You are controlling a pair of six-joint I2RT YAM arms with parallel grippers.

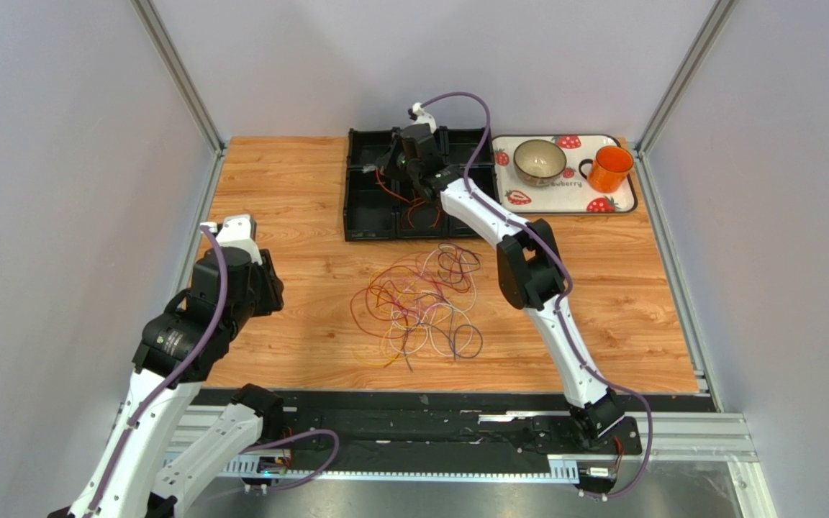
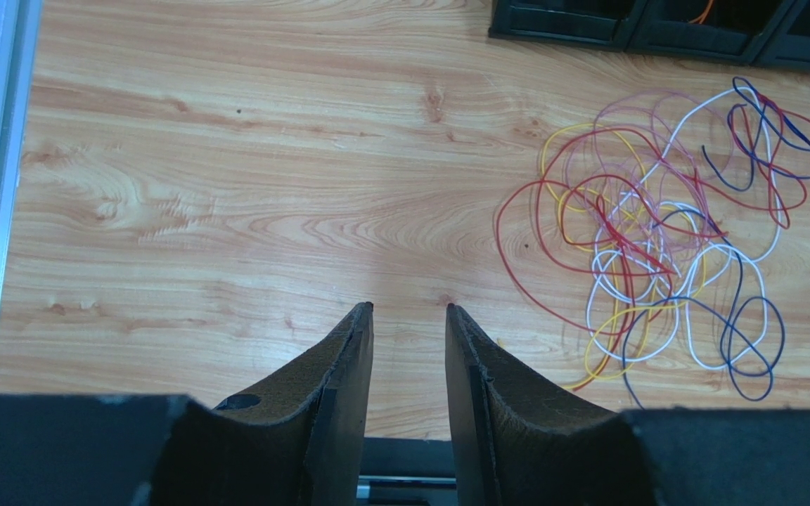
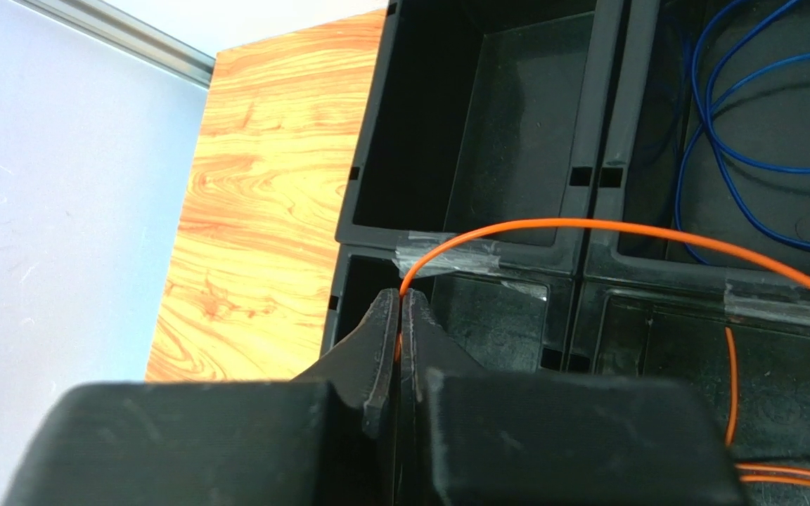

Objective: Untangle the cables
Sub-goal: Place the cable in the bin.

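Right now the right end effector (image 3: 399, 316) is pinched fully shut on an orange cable (image 3: 589, 224), which arches away to the right over the black divided bin (image 1: 368, 216) at the far middle of the counter (image 1: 278, 205). A blue cable (image 3: 707, 127) lies looped in one of the bin's compartments. The left end effector (image 2: 409, 314) hovers over bare wood at the near left, its jaws partly open and holding nothing. The other cables (image 1: 421, 302) lie tangled mid-counter, just near of the bin.
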